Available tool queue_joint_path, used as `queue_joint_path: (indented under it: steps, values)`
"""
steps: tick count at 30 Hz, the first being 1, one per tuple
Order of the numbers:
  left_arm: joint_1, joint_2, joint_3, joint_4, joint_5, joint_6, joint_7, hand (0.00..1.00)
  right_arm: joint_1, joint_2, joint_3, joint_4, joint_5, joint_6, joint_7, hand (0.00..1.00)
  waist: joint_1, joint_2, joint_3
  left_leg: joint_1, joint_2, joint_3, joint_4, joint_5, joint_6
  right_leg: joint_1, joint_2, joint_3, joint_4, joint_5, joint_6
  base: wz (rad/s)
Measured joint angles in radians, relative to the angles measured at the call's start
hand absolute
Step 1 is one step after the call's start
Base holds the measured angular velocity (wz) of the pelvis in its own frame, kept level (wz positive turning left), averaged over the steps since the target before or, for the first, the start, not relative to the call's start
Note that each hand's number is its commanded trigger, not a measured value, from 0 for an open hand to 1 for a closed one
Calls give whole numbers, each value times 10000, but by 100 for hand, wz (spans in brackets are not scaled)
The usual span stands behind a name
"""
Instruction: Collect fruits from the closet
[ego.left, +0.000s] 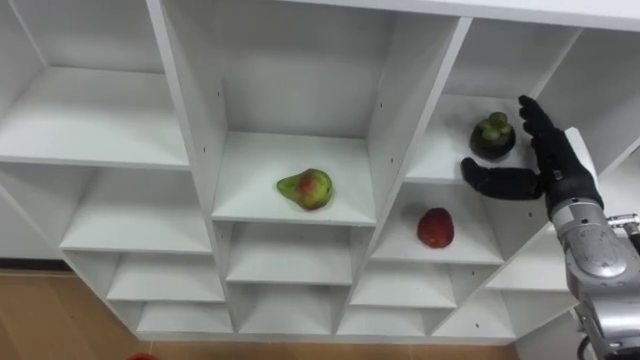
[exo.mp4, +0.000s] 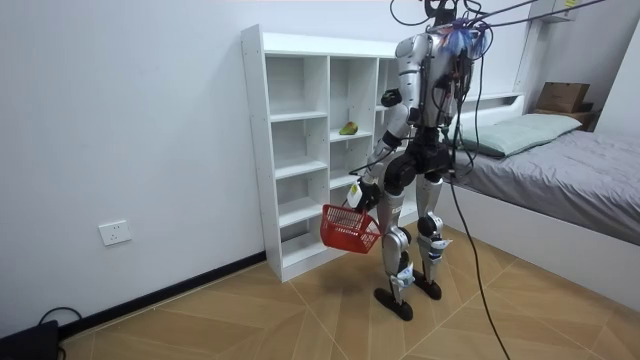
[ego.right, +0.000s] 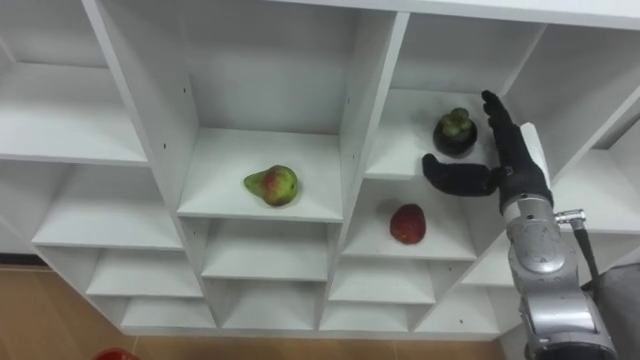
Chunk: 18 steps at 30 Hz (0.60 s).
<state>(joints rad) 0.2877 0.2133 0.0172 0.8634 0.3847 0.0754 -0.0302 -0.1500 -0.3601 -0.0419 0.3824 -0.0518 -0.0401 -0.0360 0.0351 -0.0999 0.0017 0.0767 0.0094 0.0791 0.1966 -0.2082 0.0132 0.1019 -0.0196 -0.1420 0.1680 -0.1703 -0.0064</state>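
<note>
Fruit lies in three compartments of the white closet (ego.left: 200, 120), and the eye views show it up close. A pear (ego.left: 307, 188), green with a red blush, lies on its side on the middle column's shelf with its stem end toward the view's left. In the column to the right a mangosteen (ego.left: 493, 137) stands upright on the upper shelf, dark purple and round with a green cap on top. One shelf below it lies a red fruit (ego.left: 435, 228), smooth and slightly pointed at its lower end.

The right hand (ego.left: 555, 160) is raised just beside the mangosteen on its right. The fingers are straight and pointing up, and the thumb is spread wide toward the view's left, below the fruit at the shelf's front edge. The fruit sits in the gap between thumb and fingers, with nothing curled round it. Whether any finger touches it cannot be told.

The room view shows the rest of the scene. The robot stands upright close to the closet, on a wooden floor (exo.mp4: 250, 320), with a bed (exo.mp4: 560, 170) behind it at the room view's right. Its right arm reaches up into the shelves. Its left hand (exo.mp4: 358, 192) hangs low at hip height, fingers hooked round the handle of a red basket (exo.mp4: 350, 228) that dangles below it. From here only the pear can be picked out, as a small speck on its shelf. A wall socket (exo.mp4: 115, 233) sits low on the wall at the room view's left.
</note>
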Motion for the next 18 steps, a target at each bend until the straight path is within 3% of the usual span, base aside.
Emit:
queue_joint_path:
  steps: [6, 9, 11, 13, 14, 15, 18]
  values:
    - [-15, 37, -1, -3, 0, 73, -22, 100, -3, -4, 17, 47, -29, 95, 291, 0, 11, -52, -11, 19, 2, -8, 5, 0, -1, 23, 0, -17, 6, 0, 0, 0]
    - [-12, 63, -1, -2, 0, 86, -22, 100, -8, -5, 16, 67, -173, 94, 373, 26, 11, -64, -6, 17, 2, -14, 9, 0, -1, 25, -3, -39, 14, 1, -2, 0]
    - [-13, 69, -2, -2, 0, 93, -22, 100, -15, -6, 15, 67, -284, 92, 378, 64, 11, -65, -5, 15, 3, -20, 9, -1, -1, 26, -4, -50, 17, 1, -2, 0]
    - [-13, 70, -2, -2, 0, 97, -23, 100, -76, -14, 8, 72, -411, 90, 323, 78, 8, -68, -3, 11, 5, -22, 8, -2, -1, 27, -3, -60, 19, 2, -2, 0]
    - [-13, 71, -2, -2, 0, 100, -24, 100, -140, -42, 5, 92, -524, 90, 252, 95, 7, -68, -2, 9, 6, -24, 7, -2, -2, 27, -3, -66, 19, 2, -3, 0]
    - [-8, 71, -3, 0, 0, 103, -23, 100, -222, -100, 1, 113, -686, 90, 222, 100, 8, -69, -1, 9, 7, -24, 6, -3, -2, 28, -2, -67, 20, 2, -3, 0]
    - [-6, 70, -7, 0, -2, 106, -20, 100, -313, -225, 14, 116, -882, 87, 202, 100, 40, -71, 0, 10, 9, -31, 7, -3, -3, 29, -1, -89, 21, 2, -3, 0]
